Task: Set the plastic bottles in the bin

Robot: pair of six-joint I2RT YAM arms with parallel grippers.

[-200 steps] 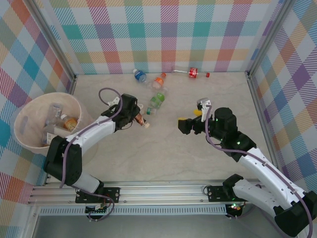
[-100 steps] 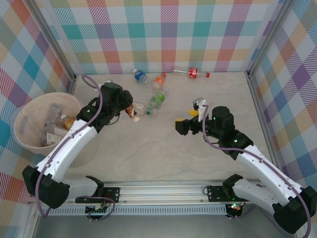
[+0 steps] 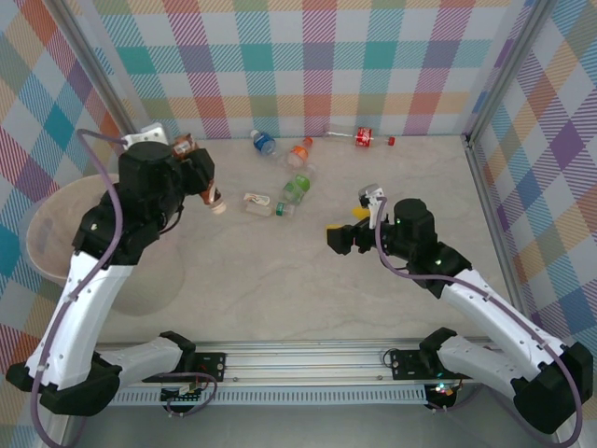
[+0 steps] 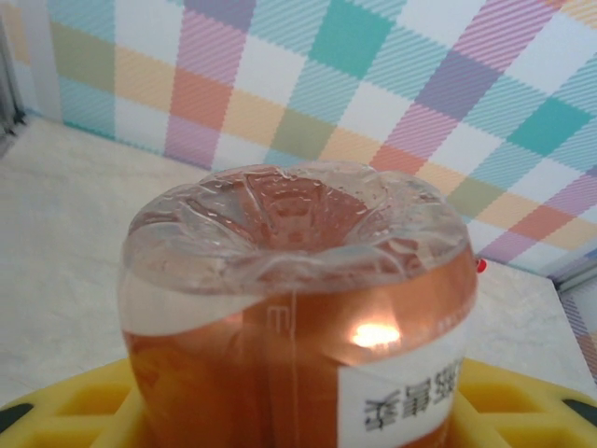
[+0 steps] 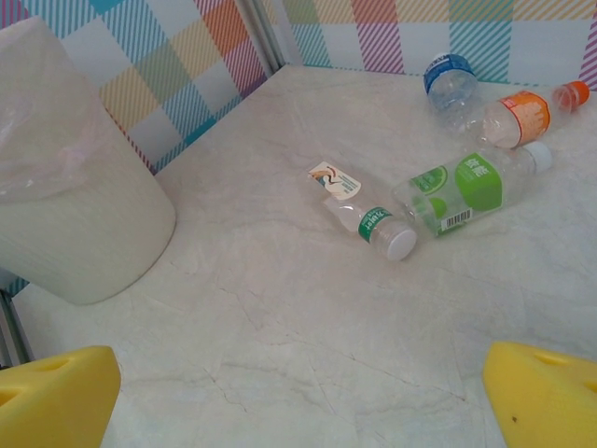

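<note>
The left fingers (image 4: 61, 411) are clamped on a copper-labelled bottle (image 4: 298, 308), whose clear dimpled base faces the wrist camera while the yellow pads press its sides. From above, this bottle hangs in the air at about 10 o'clock of the counter (image 3: 280, 289), tilted, with its pale cap pointing down toward 5 o'clock. It sits just to the 3 o'clock side of the bin (image 5: 84, 215), not over its mouth as far as I can tell. The bin stands at 9 o'clock, against the left wall, and the left arm hides much of it.

The right fingers (image 5: 56, 397) are spread wide apart with nothing between them, hovering above the counter at about 3 o'clock and facing 9 o'clock.

Loose bottles lie on their sides toward 12 o'clock: a blue-labelled bottle (image 3: 264, 143), an orange-labelled bottle (image 3: 300, 152) just beside it, a green-labelled bottle (image 3: 296, 189) nearer the middle, and a small white-capped bottle (image 3: 256, 202) at its 9 o'clock side, nearly touching it. A red-labelled bottle (image 3: 364, 138) lies against the far wall at 1 o'clock
</note>
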